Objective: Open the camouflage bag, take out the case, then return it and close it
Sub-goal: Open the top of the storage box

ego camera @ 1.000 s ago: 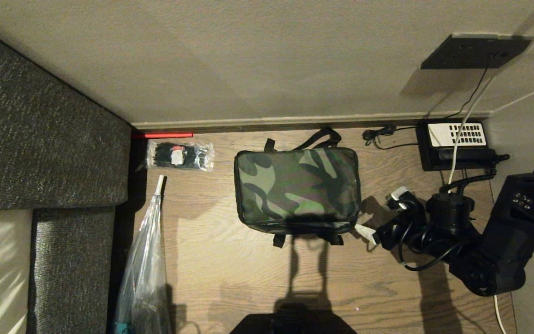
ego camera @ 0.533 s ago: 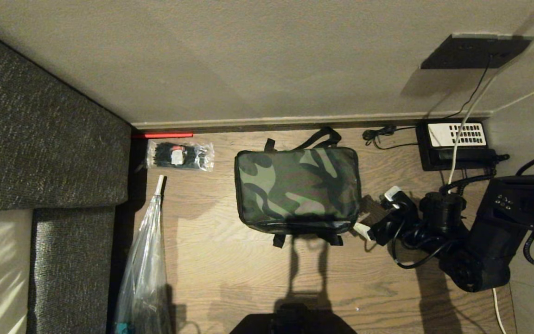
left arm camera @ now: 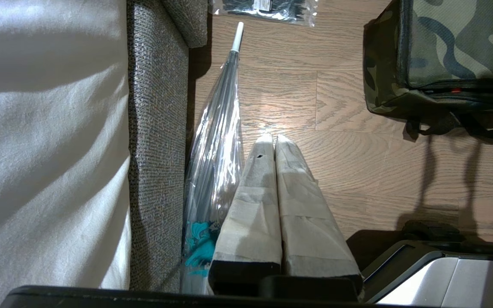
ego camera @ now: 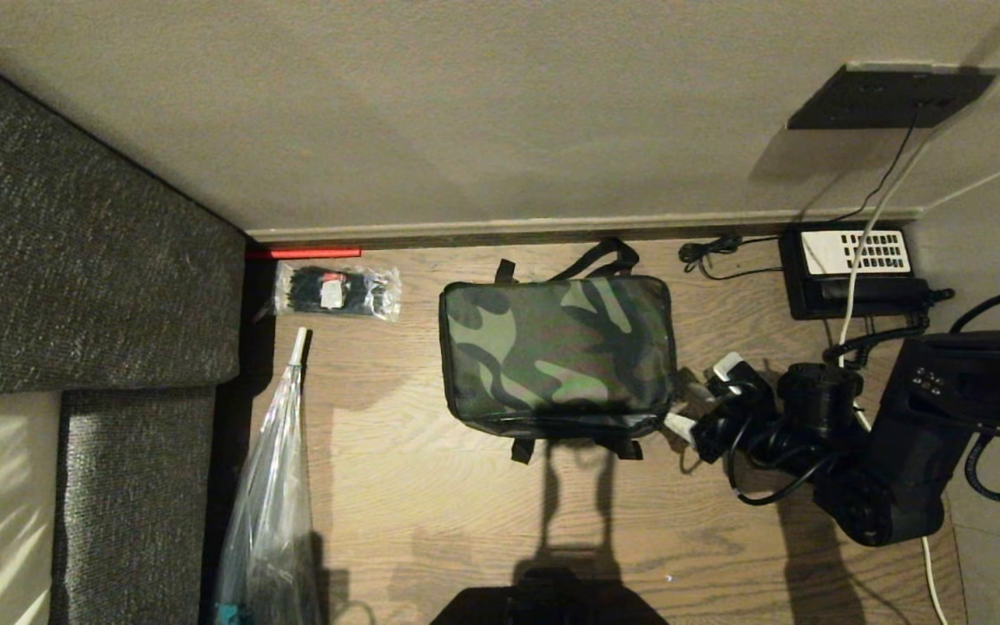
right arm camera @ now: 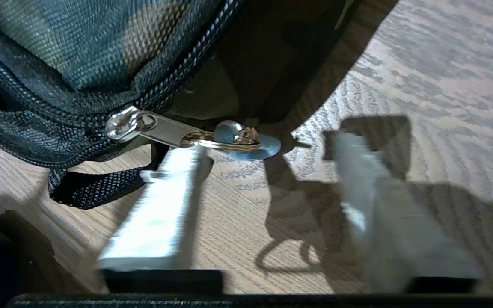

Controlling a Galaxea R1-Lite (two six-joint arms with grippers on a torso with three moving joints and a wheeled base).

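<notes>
Camouflage bag [ego camera: 556, 356] zipped shut on the floor [ego camera: 430, 512], zipper pull [right arm camera: 212, 139] just ahead of right gripper [right arm camera: 255, 162], jaws apart, gripping nothing. Left gripper [left arm camera: 272, 143] pressed closed, empty.

Camouflage bag [ego camera: 556, 351]: woven matt cloth, coarse weave near zipper. Zipper pull [right arm camera: 167, 130]: shiny metal, with glossy ring. Strap [right arm camera: 96, 188]: black rough webbing. Floor [ego camera: 430, 512]: wood grain, matt with slight sheen. Sofa [ego camera: 75, 260]: rough grey fabric. Umbrella [left arm camera: 216, 137]: clear glossy plastic. Left claw [left arm camera: 271, 143] fingers wrapped in matt tape.
</notes>
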